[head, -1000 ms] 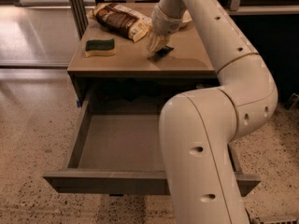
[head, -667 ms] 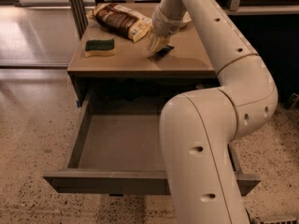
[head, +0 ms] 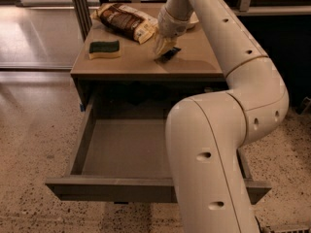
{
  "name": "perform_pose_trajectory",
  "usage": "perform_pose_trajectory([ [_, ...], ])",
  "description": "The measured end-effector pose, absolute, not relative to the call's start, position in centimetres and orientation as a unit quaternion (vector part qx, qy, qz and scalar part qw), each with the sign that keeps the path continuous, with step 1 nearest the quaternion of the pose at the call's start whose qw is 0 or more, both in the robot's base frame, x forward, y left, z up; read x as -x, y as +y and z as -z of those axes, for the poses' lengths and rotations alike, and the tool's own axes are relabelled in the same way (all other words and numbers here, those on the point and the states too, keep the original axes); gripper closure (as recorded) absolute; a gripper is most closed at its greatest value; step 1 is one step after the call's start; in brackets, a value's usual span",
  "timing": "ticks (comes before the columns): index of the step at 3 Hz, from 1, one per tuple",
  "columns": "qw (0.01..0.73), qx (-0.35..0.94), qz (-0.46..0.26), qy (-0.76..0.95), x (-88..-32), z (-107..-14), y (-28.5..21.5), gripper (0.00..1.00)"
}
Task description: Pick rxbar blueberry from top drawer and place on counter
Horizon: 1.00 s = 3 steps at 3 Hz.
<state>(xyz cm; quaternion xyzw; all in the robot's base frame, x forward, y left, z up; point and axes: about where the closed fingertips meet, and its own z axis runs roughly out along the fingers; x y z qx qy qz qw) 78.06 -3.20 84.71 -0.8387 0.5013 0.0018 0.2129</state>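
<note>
Jaws opening at rxbar blueberry (head: 172, 53), gripper (head: 164, 51) over counter (head: 131, 62), near front edge

One counter (head: 194, 64), one top drawer (head: 121, 152), one rxbar blueberry (head: 172, 53), one sponge (head: 104, 48), one snack bag (head: 127, 21), one gripper (head: 163, 50) low over the counter, at the rxbar blueberry.

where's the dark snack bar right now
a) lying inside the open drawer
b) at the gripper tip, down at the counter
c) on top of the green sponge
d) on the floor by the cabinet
b: the rxbar blueberry shows at the tip of the gripper, which is down at the counter near its front edge, while the visible part of the open top drawer holds nothing.
</note>
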Motion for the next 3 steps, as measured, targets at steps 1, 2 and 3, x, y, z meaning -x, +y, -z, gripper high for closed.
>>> perform_pose_trajectory([
  [1, 0.213, 0.839, -0.002, 0.501, -78.06, -84.71, -3.20, 0.12],
  [2, 0.213, 0.839, -0.002, 0.501, -78.06, -84.71, -3.20, 0.00],
  [3, 0.213, 0.839, -0.002, 0.501, -78.06, -84.71, -3.20, 0.00],
])
